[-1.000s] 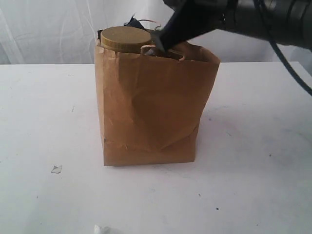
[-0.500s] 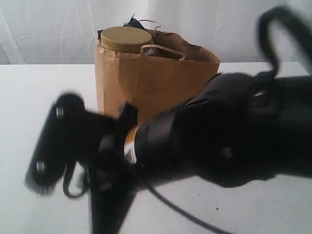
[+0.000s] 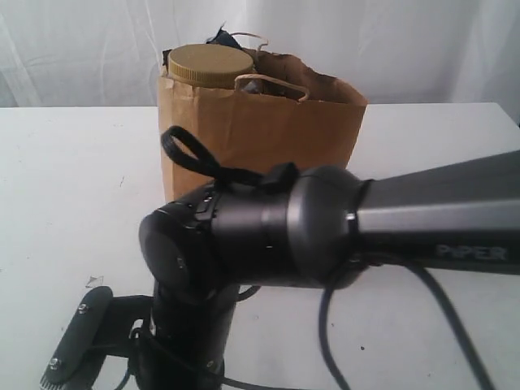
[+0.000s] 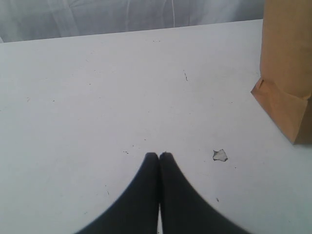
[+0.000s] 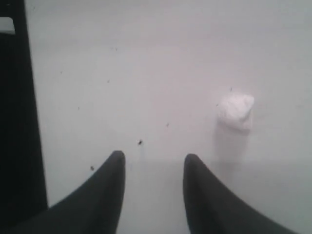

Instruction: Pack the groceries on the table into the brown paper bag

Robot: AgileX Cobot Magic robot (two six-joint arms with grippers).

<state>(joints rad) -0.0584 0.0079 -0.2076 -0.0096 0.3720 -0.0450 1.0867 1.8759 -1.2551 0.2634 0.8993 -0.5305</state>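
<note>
The brown paper bag (image 3: pixel 268 130) stands upright at the middle of the table (image 3: pixel 65 162). The big jar's olive lid (image 3: pixel 210 63) sticks out of the bag's top, with a dark item (image 3: pixel 221 36) behind it. A small white item still lies on the tabletop that shows. My right arm (image 3: pixel 325 227) crosses in front of the bag and points down at the near left. In the right wrist view the right gripper (image 5: pixel 154 157) is open over the table (image 5: pixel 146 58), with nothing between its fingers. The left gripper (image 4: pixel 159 155) is shut and empty above the table (image 4: pixel 97 87), left of the bag's corner (image 4: pixel 287 73).
A crumpled white item (image 5: pixel 235 111) lies just ahead of the right gripper, off to one side. A small flat scrap (image 4: pixel 220 155) lies beside the left fingertips. A dark vertical strip (image 5: pixel 14 122) borders the right wrist view. White curtains hang behind the table.
The right arm swung from above the bag's mouth down across its front to the near left of the table. Its jaws have come apart.
</note>
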